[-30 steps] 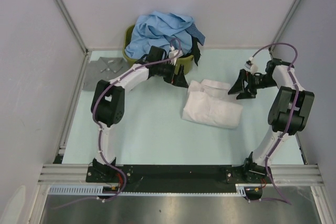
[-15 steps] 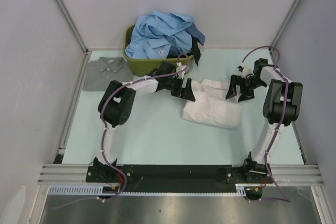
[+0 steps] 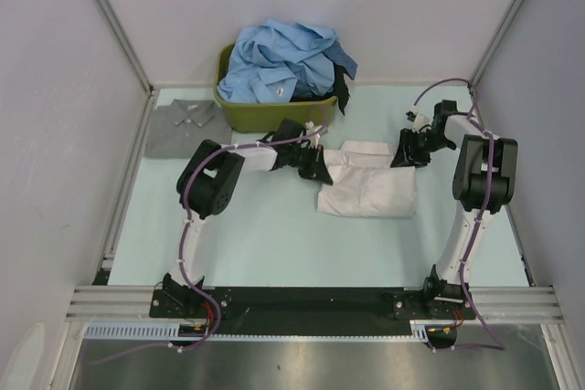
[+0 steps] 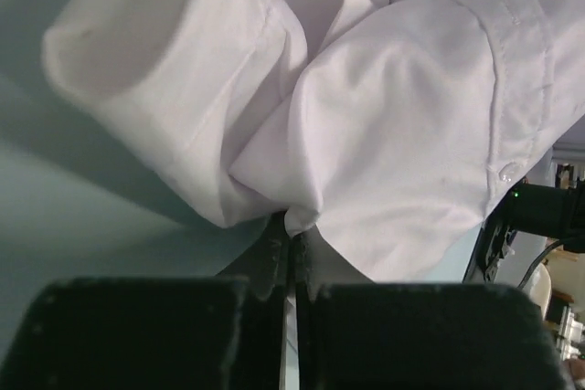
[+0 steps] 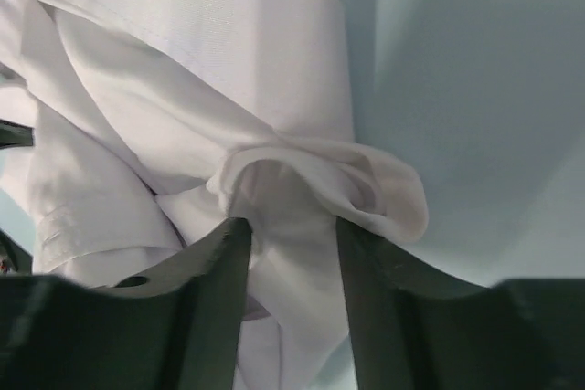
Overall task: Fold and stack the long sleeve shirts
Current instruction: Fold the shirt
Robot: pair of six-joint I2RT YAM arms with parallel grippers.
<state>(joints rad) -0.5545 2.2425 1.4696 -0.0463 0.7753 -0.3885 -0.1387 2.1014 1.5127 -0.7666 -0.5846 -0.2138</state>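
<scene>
Currently: white shirt mid-fold, most shirts waiting

Item 1, white thin-cloth collared shirt [image 3: 370,191]: partly folded bundle, centre-right of the pale table [image 3: 256,235]. Left gripper [image 4: 291,242] pinched tight on its left edge. Right gripper [image 5: 291,239] half-closed astride a fold at its far-right corner, clamping uncertain. Apparently finished: 1 flat grey shirt [image 3: 178,125], far left. Outstanding: light blue shirts [image 3: 279,61] heaped in olive-green plastic tub [image 3: 260,116]. Judged early.

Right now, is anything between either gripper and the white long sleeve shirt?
Nothing visible. The left gripper is shut on the white cloth shirt at its left edge; the right gripper straddles a bunched fold at its right edge.
</scene>
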